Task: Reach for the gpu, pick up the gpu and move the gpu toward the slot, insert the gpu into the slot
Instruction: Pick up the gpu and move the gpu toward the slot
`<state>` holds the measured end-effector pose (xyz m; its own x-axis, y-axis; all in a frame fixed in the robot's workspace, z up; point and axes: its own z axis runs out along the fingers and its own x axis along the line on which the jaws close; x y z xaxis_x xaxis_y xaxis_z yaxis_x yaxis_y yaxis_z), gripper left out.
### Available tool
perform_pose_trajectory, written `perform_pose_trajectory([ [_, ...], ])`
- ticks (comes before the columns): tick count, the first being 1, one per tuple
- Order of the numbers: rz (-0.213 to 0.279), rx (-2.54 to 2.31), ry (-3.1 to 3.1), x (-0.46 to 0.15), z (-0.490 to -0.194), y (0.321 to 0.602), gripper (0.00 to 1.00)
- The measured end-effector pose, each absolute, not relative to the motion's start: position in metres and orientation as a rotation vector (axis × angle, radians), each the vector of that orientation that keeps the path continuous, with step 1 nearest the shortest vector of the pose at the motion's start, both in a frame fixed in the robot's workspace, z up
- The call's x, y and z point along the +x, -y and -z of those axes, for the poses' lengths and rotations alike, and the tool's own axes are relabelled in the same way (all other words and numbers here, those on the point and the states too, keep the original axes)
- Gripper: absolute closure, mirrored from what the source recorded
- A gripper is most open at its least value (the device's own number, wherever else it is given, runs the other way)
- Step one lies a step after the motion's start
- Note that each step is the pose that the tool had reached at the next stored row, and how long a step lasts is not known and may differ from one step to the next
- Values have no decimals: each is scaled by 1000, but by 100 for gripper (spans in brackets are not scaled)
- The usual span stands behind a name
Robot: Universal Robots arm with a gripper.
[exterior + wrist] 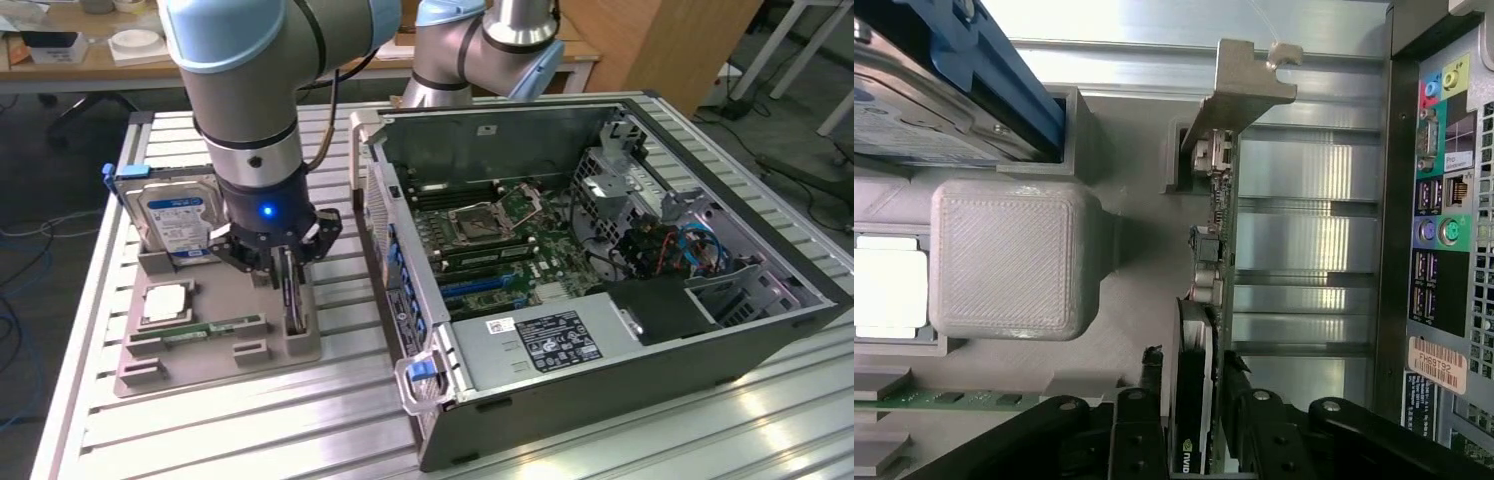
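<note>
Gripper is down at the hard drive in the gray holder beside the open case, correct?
Not quite. The gripper is down at the gpu, not the hard drive; the wrist view shows the gpu standing on edge right at it. The rest holds: this is in the gray holder beside the open case.

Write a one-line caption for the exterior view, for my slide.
Tool at the gpu, which stands on edge in a grey holder beside the open computer case.

Slatted alum. table [214,430] w/ glare, wood desk [67,72] + wood cabinet [667,40] behind, dark floor [40,190] w/ cables [30,228].
</note>
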<state>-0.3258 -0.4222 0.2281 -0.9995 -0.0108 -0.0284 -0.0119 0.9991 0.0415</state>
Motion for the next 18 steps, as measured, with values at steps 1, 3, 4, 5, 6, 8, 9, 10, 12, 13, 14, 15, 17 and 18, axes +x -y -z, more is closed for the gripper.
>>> perform_pose_trajectory([
  [1,-65,-18,-3113,-326,-228,422,65],
  [3,-65,-18,-3113,-326,-228,422,65],
  [4,-65,-17,-3113,-326,-228,422,65],
  [5,-65,-17,-3112,-326,-228,422,65],
  [6,-65,-17,-3113,-325,-228,422,65],
  [8,-65,-18,-3113,-325,-228,422,65],
  [9,-65,-18,-3113,-325,-228,422,66],
  [10,-65,-18,-3113,-325,-228,422,72],
  [12,-65,-18,-3113,-325,-228,422,74],
  [13,-65,-18,-3113,-325,-228,422,74],
  [14,-65,-18,-3113,-325,-228,422,74],
  [15,-65,-18,-3113,-325,-228,422,74],
  [17,-65,-18,-3113,-324,-228,422,74],
  [18,-65,-18,-3113,-324,-227,422,74],
])
